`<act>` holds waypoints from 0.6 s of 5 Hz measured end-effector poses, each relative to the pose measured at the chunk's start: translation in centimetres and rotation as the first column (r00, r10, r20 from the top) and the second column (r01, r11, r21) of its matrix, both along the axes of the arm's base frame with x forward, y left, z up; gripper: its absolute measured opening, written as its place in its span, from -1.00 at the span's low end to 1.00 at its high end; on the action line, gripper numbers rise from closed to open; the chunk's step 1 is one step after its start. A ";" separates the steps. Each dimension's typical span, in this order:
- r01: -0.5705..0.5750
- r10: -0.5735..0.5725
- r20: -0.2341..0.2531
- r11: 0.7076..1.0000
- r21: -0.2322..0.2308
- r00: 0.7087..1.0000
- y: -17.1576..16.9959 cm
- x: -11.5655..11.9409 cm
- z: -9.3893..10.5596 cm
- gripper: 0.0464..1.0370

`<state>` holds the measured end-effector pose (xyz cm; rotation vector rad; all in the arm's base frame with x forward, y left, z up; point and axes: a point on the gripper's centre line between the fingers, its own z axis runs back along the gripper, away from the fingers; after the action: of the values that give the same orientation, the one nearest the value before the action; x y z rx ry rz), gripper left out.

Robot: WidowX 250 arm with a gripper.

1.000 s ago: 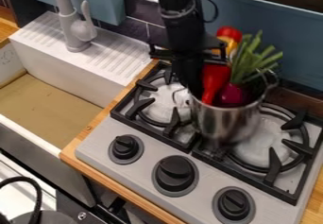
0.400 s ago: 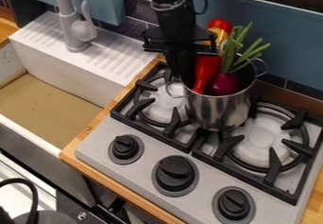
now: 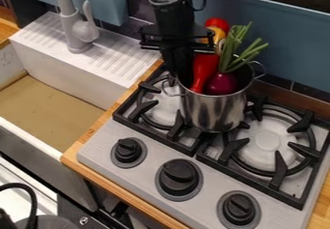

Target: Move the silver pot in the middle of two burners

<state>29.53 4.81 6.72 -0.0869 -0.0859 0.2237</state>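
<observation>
Clock hours run from the view's centre. One blue wall [image 3: 283, 44] stands at one o'clock; one white sink [image 3: 71, 80] lies at nine, with one faucet [image 3: 78, 30] at ten. One grey stove [image 3: 206, 189], set in a wooden counter, spans three to seven, with two burners: centre and four. One black gripper [image 3: 175, 61] is at one, by the pot's rim; whether wide, narrow or gripping, I cannot tell. One silver pot [image 3: 213, 111], upright at three, sits between both burners. Three black knobs run from seven to five.
</observation>
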 end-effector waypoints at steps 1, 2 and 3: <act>0.001 -0.001 -0.007 1.000 0.008 1.000 0.1 -0.1 -0.2 -0.95; -0.003 0.003 0.026 1.000 0.015 1.000 0.3 0.5 -0.1 -0.66; -0.035 0.035 0.029 0.999 -0.005 0.999 0.4 0.5 0.0 -0.16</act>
<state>30.02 5.21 6.68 -0.0931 -0.1163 0.2576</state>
